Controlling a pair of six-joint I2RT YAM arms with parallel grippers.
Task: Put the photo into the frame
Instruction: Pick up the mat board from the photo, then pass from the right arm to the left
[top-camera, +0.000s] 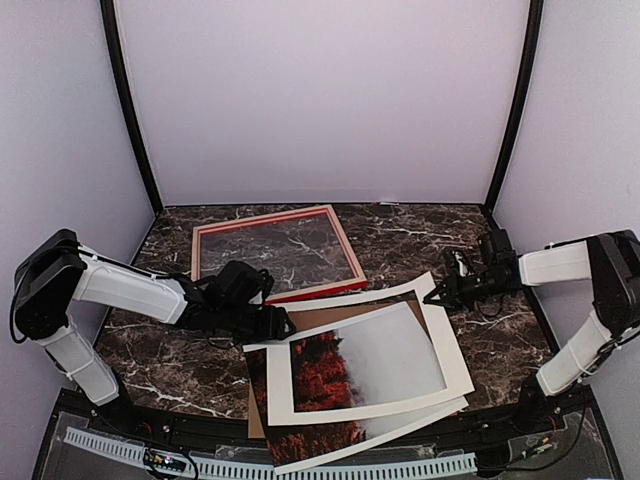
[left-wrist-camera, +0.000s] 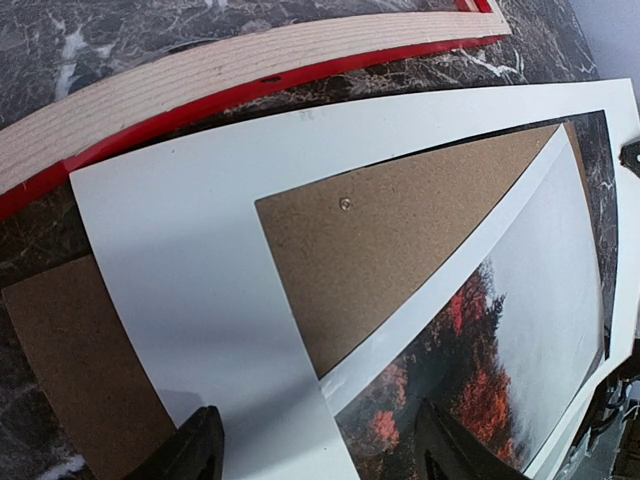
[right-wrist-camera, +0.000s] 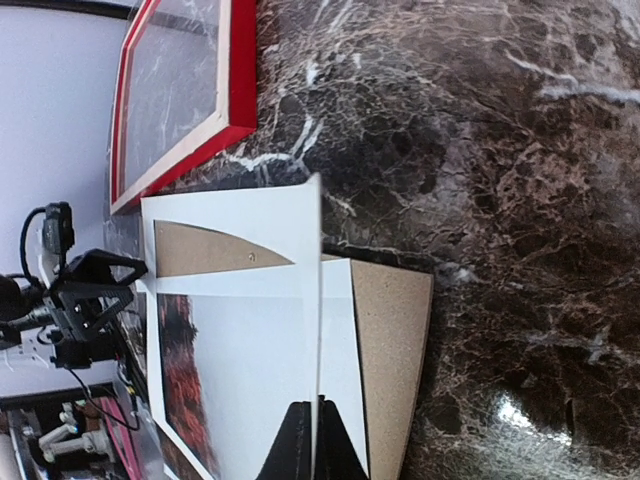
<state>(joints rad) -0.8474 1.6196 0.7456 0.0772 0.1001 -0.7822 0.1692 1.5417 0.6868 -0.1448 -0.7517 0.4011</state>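
The red frame (top-camera: 275, 250) lies flat at the back of the table, its window showing bare marble; it also shows in the left wrist view (left-wrist-camera: 200, 90) and the right wrist view (right-wrist-camera: 190, 90). The photo (top-camera: 365, 365) lies near the front under a white mat (top-camera: 440, 350), on a brown backing board (top-camera: 330, 318). My right gripper (top-camera: 432, 297) is shut on the mat's right edge (right-wrist-camera: 312, 300) and lifts it. My left gripper (top-camera: 285, 325) is open, its fingers (left-wrist-camera: 190, 450) straddling the mat's left part (left-wrist-camera: 200, 260) and the photo (left-wrist-camera: 500, 350).
The backing board (right-wrist-camera: 390, 350) sticks out past the photo on the right side. The paper stack overhangs the table's front edge (top-camera: 330, 455). White booth walls with black posts (top-camera: 130, 110) close in the back and sides.
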